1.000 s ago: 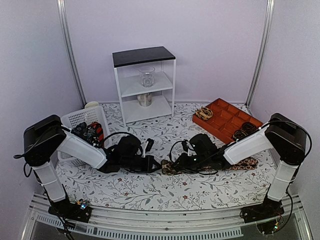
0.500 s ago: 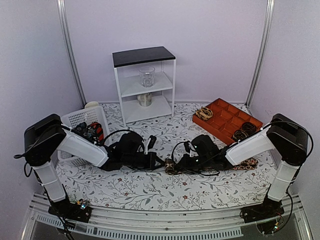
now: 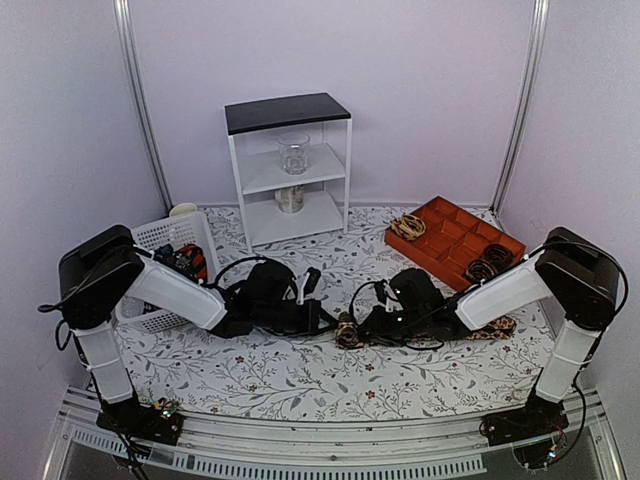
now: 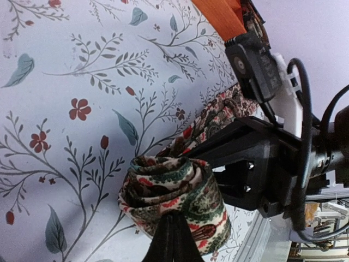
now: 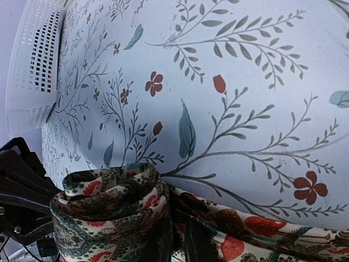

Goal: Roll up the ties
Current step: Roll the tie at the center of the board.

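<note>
One of the ties lies mid-table, brown with red and green print, its end wound into a small roll (image 3: 347, 331) (image 4: 174, 191) (image 5: 109, 218). Its loose tail (image 3: 497, 328) (image 5: 262, 229) runs off to the right under the right arm. My left gripper (image 3: 322, 320) (image 4: 172, 218) is shut, its black fingers pressed together into the left side of the roll. My right gripper (image 3: 368, 325) (image 5: 180, 232) pinches the tie's strip right beside the roll, with fabric between its nearly closed fingers. The roll sits between the two grippers, just above the cloth.
An orange compartment tray (image 3: 440, 212) at the back right holds rolled ties (image 3: 407, 226) (image 3: 487, 266). A white basket (image 3: 150, 238) with more ties stands at the left. A white shelf (image 3: 290, 180) at the back carries a glass jar (image 3: 294, 153) and a can (image 3: 290, 198).
Both grippers and the roll have shifted a little to the right. The right jaws have narrowed onto the tie. The roll looks tighter.
</note>
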`<state>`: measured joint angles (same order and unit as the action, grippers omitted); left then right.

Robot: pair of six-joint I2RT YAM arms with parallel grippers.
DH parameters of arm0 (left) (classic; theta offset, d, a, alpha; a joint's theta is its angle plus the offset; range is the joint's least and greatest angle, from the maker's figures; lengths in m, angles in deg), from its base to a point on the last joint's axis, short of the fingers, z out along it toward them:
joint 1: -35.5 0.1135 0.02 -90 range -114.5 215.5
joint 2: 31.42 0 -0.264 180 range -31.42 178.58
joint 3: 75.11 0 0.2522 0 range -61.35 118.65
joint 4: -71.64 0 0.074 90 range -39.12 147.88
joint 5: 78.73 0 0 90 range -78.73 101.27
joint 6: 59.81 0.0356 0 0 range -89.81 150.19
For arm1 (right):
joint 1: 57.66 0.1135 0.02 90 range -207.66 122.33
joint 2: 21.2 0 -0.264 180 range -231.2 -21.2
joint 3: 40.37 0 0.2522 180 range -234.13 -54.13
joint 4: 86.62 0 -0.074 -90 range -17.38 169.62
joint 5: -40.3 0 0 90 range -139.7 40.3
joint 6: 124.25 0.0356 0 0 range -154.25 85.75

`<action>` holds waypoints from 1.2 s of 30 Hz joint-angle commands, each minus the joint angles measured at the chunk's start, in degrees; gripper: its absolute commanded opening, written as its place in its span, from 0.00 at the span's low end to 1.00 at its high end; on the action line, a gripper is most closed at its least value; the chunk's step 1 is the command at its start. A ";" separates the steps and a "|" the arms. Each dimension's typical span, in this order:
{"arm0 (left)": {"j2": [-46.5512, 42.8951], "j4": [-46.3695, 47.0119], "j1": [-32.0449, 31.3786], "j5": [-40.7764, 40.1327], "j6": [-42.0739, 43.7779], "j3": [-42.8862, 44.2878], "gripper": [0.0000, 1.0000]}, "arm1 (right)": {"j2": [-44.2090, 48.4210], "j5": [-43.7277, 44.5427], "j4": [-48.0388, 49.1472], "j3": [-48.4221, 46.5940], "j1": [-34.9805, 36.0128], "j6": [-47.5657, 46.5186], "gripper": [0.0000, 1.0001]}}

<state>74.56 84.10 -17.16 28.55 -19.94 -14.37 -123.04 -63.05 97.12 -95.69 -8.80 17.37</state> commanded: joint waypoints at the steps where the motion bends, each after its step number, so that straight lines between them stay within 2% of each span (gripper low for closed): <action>1: 1.06 -0.14 -0.64 -0.06 -0.50 2.31 0.00 | 2.38 -1.18 2.30 1.29 -0.51 -0.11 0.11; 7: 2.35 -0.55 -1.25 -0.36 -0.82 4.23 0.00 | 2.93 -0.92 3.16 2.52 -0.71 0.24 0.11; 17: 5.32 -1.72 -2.33 -0.01 -0.73 8.82 0.00 | 7.47 2.71 3.16 5.58 -1.49 0.31 0.20; 25: 8.65 -2.97 -3.28 0.16 -0.06 12.12 0.00 | 13.38 8.09 -1.31 8.76 -2.97 1.73 0.32; 29: 9.91 -3.07 -3.86 0.21 -0.07 13.79 0.00 | 16.99 8.27 -3.34 9.46 -3.76 1.78 0.40; 36: 11.76 -2.91 -4.22 0.61 -0.08 16.12 0.00 | 19.76 5.43 -1.05 10.09 -3.77 1.08 0.45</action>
<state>85.09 81.91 -20.83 28.64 -20.68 -0.30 -105.17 -56.27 95.04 -86.62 -12.37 18.83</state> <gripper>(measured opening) 0.002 0.439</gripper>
